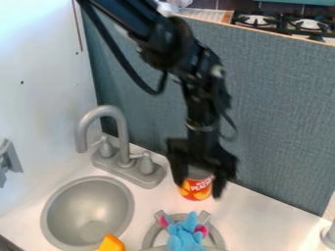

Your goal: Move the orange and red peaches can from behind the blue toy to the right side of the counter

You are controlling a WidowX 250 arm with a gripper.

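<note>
1. The hand (198, 190) hung low at the can (197, 187), which was between its two sides; whether it was grasping the can or released could not be told.
2. The orange-red can was upright by the grey-blue partition (275, 108), right of the faucet (123, 147).
3. A blue plush toy (185, 237) with pink ears lay over a round grey object (150, 238).
4. Something orange (112, 243) was at the rim of the sink (88, 211).
</note>
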